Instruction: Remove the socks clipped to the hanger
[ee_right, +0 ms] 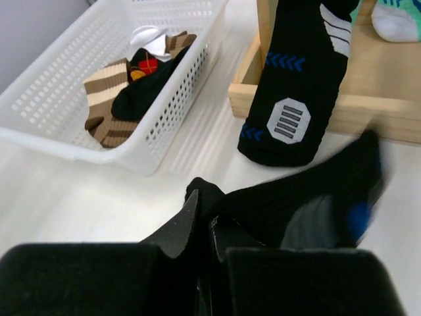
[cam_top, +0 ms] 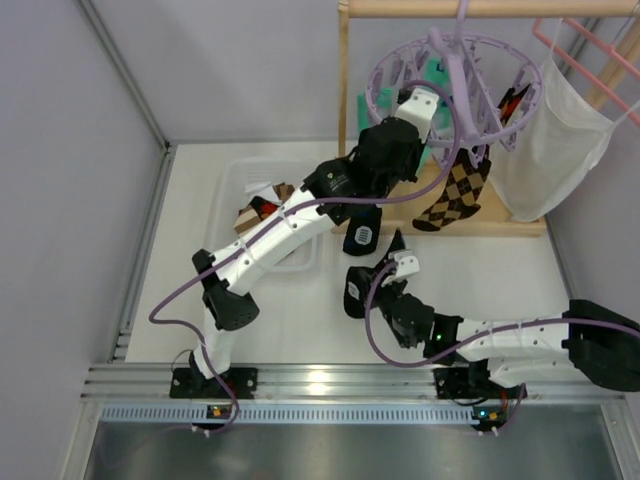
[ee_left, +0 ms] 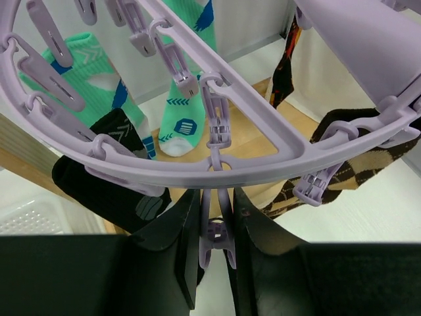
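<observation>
The lavender hanger [cam_top: 470, 45] hangs from the wooden rack's rail, and its ring [ee_left: 197, 168] fills the left wrist view. My left gripper [ee_left: 216, 204] is raised under the ring, shut on a dangling clip peg [ee_left: 217, 234]. Mint-teal socks [ee_left: 181, 112], a black sock [ee_left: 99, 191] and a brown argyle sock [cam_top: 455, 195] are clipped to the ring. The black sock [ee_right: 296, 99], with blue chevrons and a grey logo, reaches down to the table. My right gripper [ee_right: 209, 210] is low over the table, shut on a second black sock [ee_right: 309, 204] that trails to the right.
A white basket [ee_right: 85, 99] at the left holds several socks, brown striped and black. The wooden rack's base [ee_right: 368, 99] lies behind the hanging sock. A white mesh bag [cam_top: 555, 150] and a pink wire hanger [cam_top: 590, 45] hang at the right.
</observation>
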